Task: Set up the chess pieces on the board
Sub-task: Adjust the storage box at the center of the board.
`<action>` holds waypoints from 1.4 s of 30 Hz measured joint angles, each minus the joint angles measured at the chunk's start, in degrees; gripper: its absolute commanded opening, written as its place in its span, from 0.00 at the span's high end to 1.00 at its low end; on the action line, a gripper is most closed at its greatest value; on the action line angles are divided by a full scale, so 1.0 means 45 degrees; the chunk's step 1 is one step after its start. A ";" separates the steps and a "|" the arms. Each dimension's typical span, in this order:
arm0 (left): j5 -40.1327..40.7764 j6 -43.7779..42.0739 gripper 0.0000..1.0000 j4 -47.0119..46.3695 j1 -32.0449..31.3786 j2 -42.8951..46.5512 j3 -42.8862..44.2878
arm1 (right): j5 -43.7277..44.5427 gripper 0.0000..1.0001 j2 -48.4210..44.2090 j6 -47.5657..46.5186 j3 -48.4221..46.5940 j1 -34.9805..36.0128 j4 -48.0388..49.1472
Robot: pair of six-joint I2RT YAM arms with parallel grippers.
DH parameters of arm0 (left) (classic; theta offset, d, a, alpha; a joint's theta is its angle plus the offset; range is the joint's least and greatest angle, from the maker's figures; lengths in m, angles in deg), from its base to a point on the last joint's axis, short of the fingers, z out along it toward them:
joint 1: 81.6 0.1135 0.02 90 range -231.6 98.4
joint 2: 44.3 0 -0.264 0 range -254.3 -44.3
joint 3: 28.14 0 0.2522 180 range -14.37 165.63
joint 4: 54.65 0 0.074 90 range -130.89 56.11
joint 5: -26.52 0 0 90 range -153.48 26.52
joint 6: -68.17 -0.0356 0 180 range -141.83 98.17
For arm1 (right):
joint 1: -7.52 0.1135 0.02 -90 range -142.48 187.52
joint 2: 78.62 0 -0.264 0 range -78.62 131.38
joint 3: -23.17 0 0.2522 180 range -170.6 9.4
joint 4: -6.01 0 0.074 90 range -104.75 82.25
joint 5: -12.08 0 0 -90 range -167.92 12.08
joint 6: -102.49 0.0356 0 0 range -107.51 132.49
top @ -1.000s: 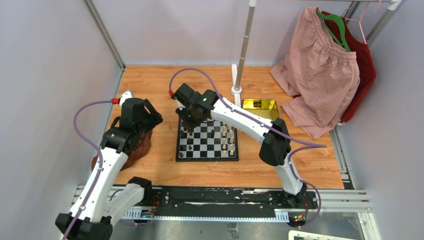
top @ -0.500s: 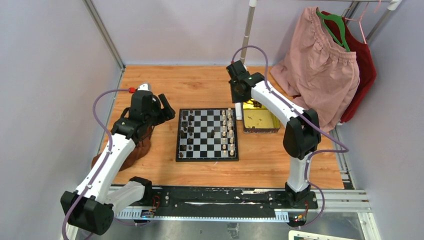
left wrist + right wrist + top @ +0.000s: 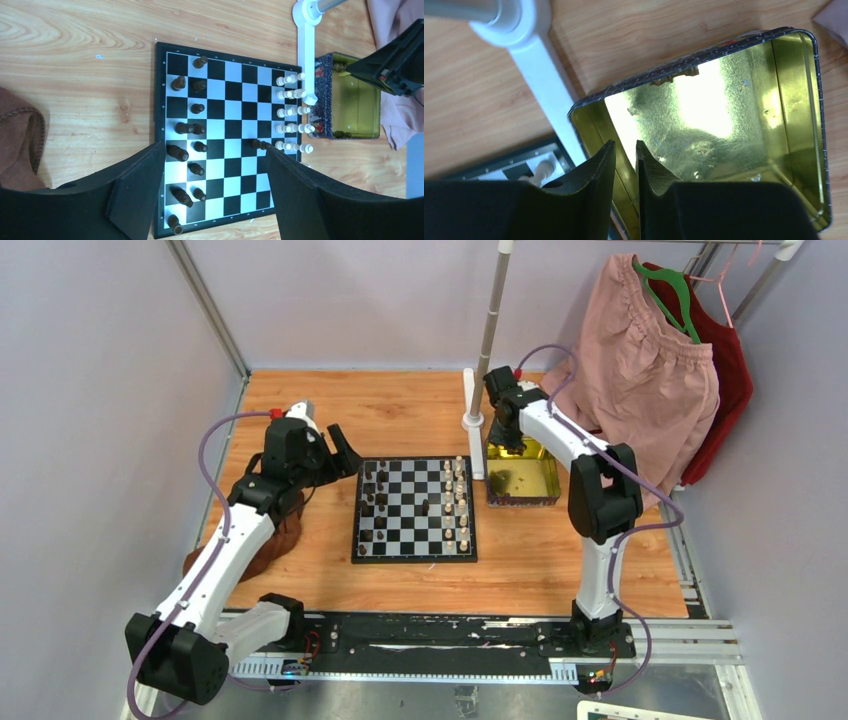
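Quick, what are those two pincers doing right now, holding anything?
Left pincer: wide open, holding nothing.
Right pincer: open just a slit, nothing in it, above the gold tin.

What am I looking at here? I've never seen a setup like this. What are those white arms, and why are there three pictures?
These are two robot arms, left and right, bolted at the near edge of a wooden table. One picture looks down from above and behind them. The other two come from a camera on each wrist, so the black shapes at the bottom are that arm's own fingers. On the table lies a chessboard, with dark pieces along one side and cream pieces along the other. Beside it sits a gold tin. The left gripper hovers open by the board, holding nothing. The right gripper hangs over the tin, fingers barely apart, also empty.
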 measured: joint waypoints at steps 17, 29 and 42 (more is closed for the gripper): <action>-0.0675 -0.0175 0.22 -0.0767 0.0000 -0.0039 -0.0427 | 0.1054 0.73 0.1185 0.4294 0.0194 -0.0597 0.0253; -0.0894 -0.0175 0.22 -0.1035 0.0000 -0.0034 -0.0865 | 0.1443 0.73 0.1535 0.4362 0.0165 -0.0612 0.0364; -0.1001 -0.0175 0.22 -0.1287 0.0000 -0.0034 -0.0976 | 0.2108 0.71 0.1535 0.4512 0.0398 -0.0622 0.0797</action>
